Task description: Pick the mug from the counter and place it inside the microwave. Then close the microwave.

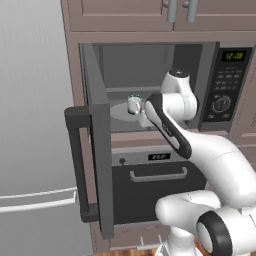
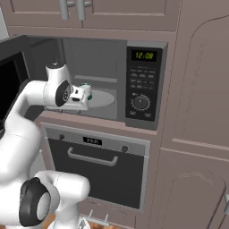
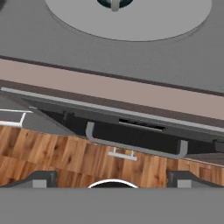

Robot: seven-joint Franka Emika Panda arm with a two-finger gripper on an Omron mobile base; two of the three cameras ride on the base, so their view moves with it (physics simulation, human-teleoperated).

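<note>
Green digits reading 12:08 on the digital display point(image 1: 235, 55) at the top of the microwave point(image 1: 227, 85) control panel, legible in the left base view and again in the right base view, there clearer. Below it, rows of small pale button markings, too small to read. Tick marks around the round knob point(image 2: 141, 102), unreadable. On the oven point(image 2: 96, 167) beneath, a small dark display strip point(image 2: 92, 141) with pale characters, blurred beyond reading in both base views. No brand names or labels legible anywhere else.
</note>
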